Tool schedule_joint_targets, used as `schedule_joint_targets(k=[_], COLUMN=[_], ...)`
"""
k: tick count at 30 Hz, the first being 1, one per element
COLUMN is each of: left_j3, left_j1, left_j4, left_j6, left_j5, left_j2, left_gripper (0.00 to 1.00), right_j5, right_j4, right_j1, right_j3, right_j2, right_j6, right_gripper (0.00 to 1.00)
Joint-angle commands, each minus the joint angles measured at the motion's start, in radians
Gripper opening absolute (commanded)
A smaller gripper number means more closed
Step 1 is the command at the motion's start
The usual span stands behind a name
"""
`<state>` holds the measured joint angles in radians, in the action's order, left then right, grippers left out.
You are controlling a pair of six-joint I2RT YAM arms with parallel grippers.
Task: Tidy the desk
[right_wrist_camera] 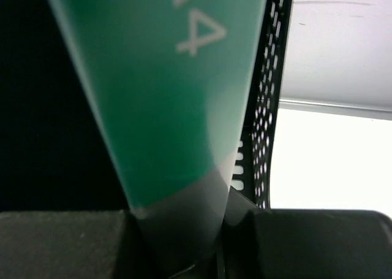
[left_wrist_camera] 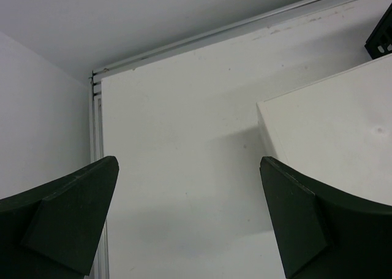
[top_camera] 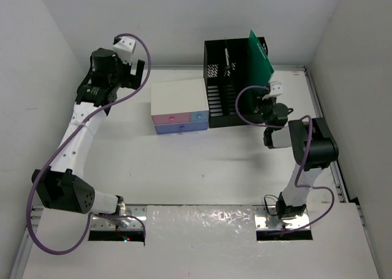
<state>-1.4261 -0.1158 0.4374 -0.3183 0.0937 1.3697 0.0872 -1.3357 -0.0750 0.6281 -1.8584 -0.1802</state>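
- The big matte-white desk [top_camera: 184,175] lies under both arms. A black mesh file organizer [top_camera: 223,89] and a small white-topped drawer box with pink and blue fronts [top_camera: 177,110] sit side by side along its far edge.
- Your right fingers [top_camera: 267,94] are clamped on the lower end of a flat green folder [top_camera: 260,52], which tilts up out of the organizer's right end.
- Looks like the filing step to me. You'd want to straighten the folder, slide it down inside the mesh wall, then let go.
- Your left fingers [top_camera: 138,70] hang wide apart over the far-left corner, holding nothing.
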Motion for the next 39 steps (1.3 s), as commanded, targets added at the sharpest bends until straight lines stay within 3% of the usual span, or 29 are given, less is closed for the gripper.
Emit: schedule_joint_targets(k=[1,2,3,4,6,7,9,10,12,13,16,20,23,30,39], left_j3=[0.013,0.016,0.018,0.019,0.019,0.029,0.045,0.074,0.134,0.157,0.269,0.447,0.584,0.835,0.877], left_j1=[0.015,0.015,0.015,0.015,0.015,0.015,0.015,0.016,0.027,0.034,0.093,0.247,0.274,0.28,0.28], left_j4=[-0.04,-0.042,-0.04,-0.037,-0.028,-0.025,-0.031,-0.035,-0.054,-0.06,-0.074,-0.118,-0.135,-0.212,-0.223], left_j6=[0.018,0.018,0.016,0.013,0.007,0.007,0.001,0.001,0.002,0.004,0.028,0.009,-0.042,-0.091,-0.054], left_j5=[0.009,0.009,0.005,0.0,0.008,0.014,0.046,0.058,0.078,0.08,0.043,-0.054,-0.074,-0.086,-0.118], left_j2=[-0.014,-0.014,-0.015,-0.015,-0.02,-0.024,-0.041,-0.047,-0.076,-0.087,-0.133,-0.202,-0.251,-0.334,-0.371], left_gripper=[1.0,1.0,0.99,1.0,1.0,1.0,1.0,1.0,0.99,1.0,0.99,0.99,1.0,1.0,1.0], right_j5=[-0.035,-0.046,-0.043,-0.038,-0.068,-0.088,-0.171,-0.263,-0.366,-0.444,-0.49,-0.515,-0.53,-0.575,-0.557], right_j4=[-0.32,-0.285,-0.246,-0.156,-0.041,0.109,0.298,0.534,0.819,1.089,1.457,1.567,1.619,1.819,1.816], right_j1=[-0.003,-0.003,-0.005,-0.005,-0.006,-0.005,-0.005,-0.003,0.0,0.003,0.041,0.142,0.149,0.147,0.147], right_j3=[-0.01,-0.011,-0.014,-0.018,-0.039,-0.048,-0.057,-0.048,0.025,0.053,0.098,-0.121,-0.224,-0.251,-0.286], right_j2=[0.002,0.014,0.059,0.089,0.172,0.28,0.404,0.524,0.622,0.657,0.754,0.921,1.062,1.3,1.401], right_j6=[0.001,-0.008,-0.01,-0.013,-0.033,-0.045,-0.077,-0.088,-0.12,-0.128,-0.171,-0.264,-0.333,-0.361,-0.355], right_gripper=[0.0,0.06,0.19,0.54,0.74,0.99,0.99,0.99,0.99,0.99,0.99,0.99,0.99,0.99,0.99])
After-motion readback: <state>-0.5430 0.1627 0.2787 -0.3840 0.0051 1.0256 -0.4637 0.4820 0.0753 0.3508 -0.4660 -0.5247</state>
